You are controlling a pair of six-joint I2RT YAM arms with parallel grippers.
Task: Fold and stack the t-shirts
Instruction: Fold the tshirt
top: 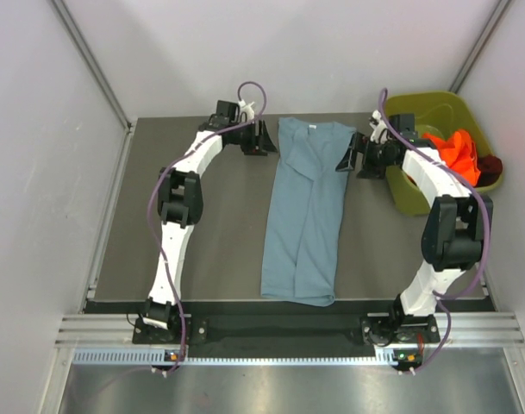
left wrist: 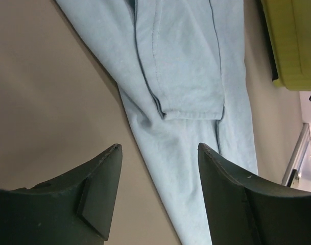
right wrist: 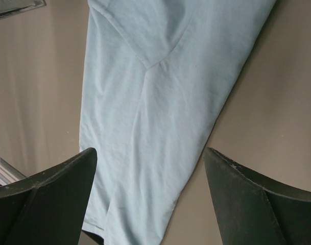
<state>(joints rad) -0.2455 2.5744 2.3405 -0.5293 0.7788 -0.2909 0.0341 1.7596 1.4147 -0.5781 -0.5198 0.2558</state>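
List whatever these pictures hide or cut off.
- Top view: maroon t-shirt shows only a dark sliver; orange t-shirt and bin wall cover the rest.
- Top view: right arm crosses the bin's inside, hiding part.
- Both wrist views: blue-grey t-shirt cut off by frame edges.

Top view: I get even, diffuse light from overhead, no hard glare on blue-grey t-shirt point(top: 303, 216). Thin dark shadow only under its near hem. Orange t-shirt point(top: 456, 148), right of blue-grey one, oversaturated; I can't read its folds. Metal rail point(top: 288, 330) below hem shows pale sheen. Left wrist view: shirt seams crisp, left fingers point(left wrist: 94, 194) close to lens, dark, slightly soft. Right wrist view: dimmer, weave soft, right fingers point(right wrist: 48, 199) in shade, table point(right wrist: 278, 102) right of shirt muddy brown.
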